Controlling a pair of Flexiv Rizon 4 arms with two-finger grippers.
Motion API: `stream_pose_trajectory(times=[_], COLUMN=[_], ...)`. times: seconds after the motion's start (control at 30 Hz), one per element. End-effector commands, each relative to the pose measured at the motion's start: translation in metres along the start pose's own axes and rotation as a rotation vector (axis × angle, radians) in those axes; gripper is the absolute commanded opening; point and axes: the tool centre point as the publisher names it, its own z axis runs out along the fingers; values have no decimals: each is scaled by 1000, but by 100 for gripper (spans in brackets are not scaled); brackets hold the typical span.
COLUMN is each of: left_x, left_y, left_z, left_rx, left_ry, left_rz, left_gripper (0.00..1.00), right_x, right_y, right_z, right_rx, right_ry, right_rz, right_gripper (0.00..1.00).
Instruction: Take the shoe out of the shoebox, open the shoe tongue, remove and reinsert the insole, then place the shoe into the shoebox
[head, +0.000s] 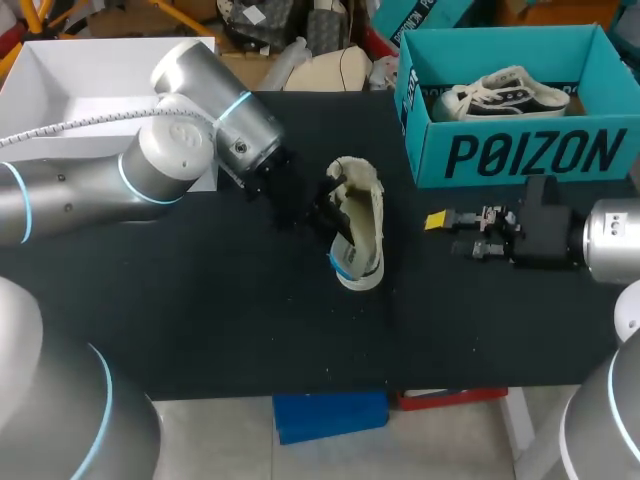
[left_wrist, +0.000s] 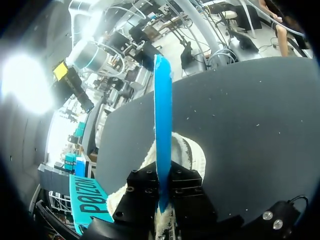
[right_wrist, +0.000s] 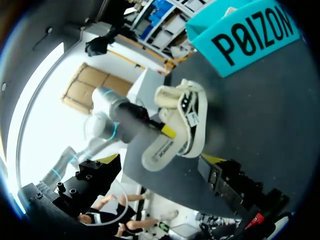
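Note:
A cream shoe stands on its sole in the middle of the black table. A blue insole stands up out of it, and my left gripper is shut on the insole's lower end. In the head view that gripper sits just left of the shoe, where a strip of the blue insole shows at the near end. My right gripper hangs open to the right of the shoe with nothing in it. In its own view the shoe lies ahead of its spread fingers.
The teal shoebox stands at the back right with a black-and-white sneaker inside. A white open box sits at the back left. The teal shoebox is beyond the shoe in the right wrist view.

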Motion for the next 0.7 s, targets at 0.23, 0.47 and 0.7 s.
stream_pose_trajectory(times=[0.23,0.47,0.7], left_x=[-7,-6,-13], left_y=[-16,-38,-62], left_z=[-3,-9,-7], left_rx=[-25,-25,-15], left_ry=[10,24,28], left_rz=[7,7,17], left_gripper=[77,75,58], right_x=[1,1,1], right_y=[1,1,1], right_z=[1,1,1], right_rx=[2,2,2], right_ry=[-3,-3,-3], right_rz=[1,1,1], right_gripper=[100,100,100])
